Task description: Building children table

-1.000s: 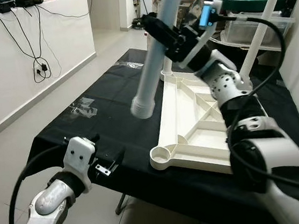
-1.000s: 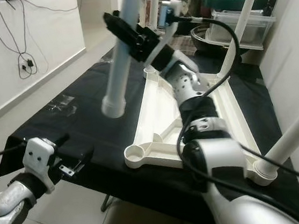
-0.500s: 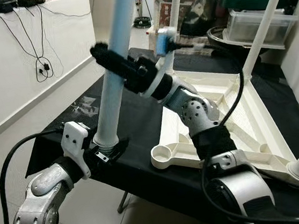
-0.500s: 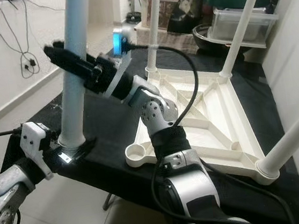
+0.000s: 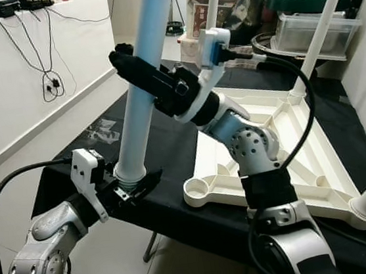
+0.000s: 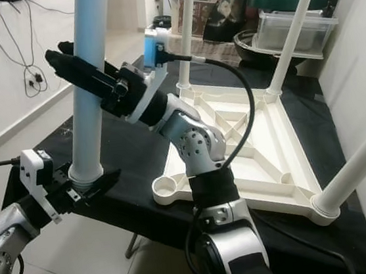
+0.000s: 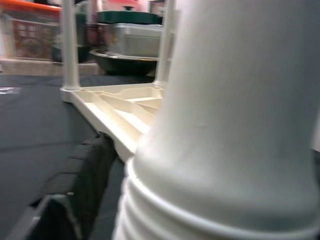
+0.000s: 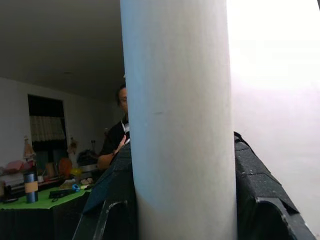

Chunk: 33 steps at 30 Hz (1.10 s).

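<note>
Black tabletop (image 5: 164, 146), right end effector (image 5: 137, 71) clamped on table leg (image 5: 141, 108) (tilted), left end effector (image 5: 130, 183) spread around its base.

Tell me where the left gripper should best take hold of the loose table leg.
Probably at the ribbed collar at the bottom end of the table leg, coming from the robot's left side. The right gripper already clamps mid-shaft, and the left gripper sits beside that end, off the black table's near edge.
</note>
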Tool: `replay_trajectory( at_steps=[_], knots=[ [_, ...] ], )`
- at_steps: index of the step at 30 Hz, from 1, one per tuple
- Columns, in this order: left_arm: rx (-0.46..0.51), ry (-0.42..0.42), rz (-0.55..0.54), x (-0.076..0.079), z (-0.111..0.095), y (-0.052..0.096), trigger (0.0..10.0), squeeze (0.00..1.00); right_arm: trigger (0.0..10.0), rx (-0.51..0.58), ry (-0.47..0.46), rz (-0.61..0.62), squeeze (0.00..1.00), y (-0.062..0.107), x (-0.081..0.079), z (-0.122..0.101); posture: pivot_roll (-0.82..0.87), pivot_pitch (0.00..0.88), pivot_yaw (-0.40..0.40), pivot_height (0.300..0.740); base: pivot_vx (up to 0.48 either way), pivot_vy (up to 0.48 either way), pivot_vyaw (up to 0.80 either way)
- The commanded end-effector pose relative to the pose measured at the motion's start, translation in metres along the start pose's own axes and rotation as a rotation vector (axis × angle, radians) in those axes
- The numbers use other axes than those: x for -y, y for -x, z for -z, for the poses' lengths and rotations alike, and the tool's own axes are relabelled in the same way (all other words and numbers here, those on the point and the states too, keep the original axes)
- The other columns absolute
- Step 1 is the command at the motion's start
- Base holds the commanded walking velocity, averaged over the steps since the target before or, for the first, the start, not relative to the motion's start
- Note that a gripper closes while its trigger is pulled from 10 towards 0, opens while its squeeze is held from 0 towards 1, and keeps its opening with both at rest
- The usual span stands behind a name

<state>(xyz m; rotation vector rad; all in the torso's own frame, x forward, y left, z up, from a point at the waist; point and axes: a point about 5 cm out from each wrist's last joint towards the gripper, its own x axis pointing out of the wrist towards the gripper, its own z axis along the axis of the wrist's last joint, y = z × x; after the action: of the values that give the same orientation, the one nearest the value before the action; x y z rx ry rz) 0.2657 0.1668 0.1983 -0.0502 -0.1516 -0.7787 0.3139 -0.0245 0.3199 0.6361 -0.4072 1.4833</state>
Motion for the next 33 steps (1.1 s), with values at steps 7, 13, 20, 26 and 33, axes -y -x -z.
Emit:
replay_trajectory(
  at_steps=[7, 13, 20, 26, 33],
  knots=[
    [0.002, 0.032, 0.119, 0.016, -0.001, -0.009, 0.0, 0.00, 0.0, -0.022, -0.175, -0.160, 0.00, -0.019, -0.022, 0.023, 0.10, 0.000, -0.094, 0.740, 0.000, 0.000, 0.00],
    [-0.020, 0.033, 0.169, 0.025, 0.002, -0.009, 0.0, 0.00, 0.0, -0.030, -0.177, -0.165, 0.00, -0.020, -0.025, 0.024, 0.10, 0.000, -0.098, 0.740, 0.000, 0.000, 0.00],
    [-0.052, 0.002, 0.154, 0.024, 0.005, -0.007, 3.8, 0.00, 10.0, -0.098, -0.112, -0.072, 0.85, -0.021, -0.016, 0.027, 0.11, 0.000, -0.098, 0.740, 0.000, 0.000, 0.00],
    [-0.087, -0.004, 0.143, 0.022, 0.008, -0.003, 10.0, 0.00, 10.0, -0.135, -0.050, 0.003, 1.00, -0.016, -0.009, 0.025, 0.11, 0.000, -0.098, 0.740, 0.000, 0.000, 0.00],
    [-0.104, 0.001, 0.134, 0.021, 0.007, 0.003, 10.0, 0.00, 10.0, -0.195, 0.124, 0.048, 0.00, -0.004, -0.005, 0.015, 0.10, 0.000, -0.095, 0.740, 0.000, 0.000, 0.00]
  ],
)
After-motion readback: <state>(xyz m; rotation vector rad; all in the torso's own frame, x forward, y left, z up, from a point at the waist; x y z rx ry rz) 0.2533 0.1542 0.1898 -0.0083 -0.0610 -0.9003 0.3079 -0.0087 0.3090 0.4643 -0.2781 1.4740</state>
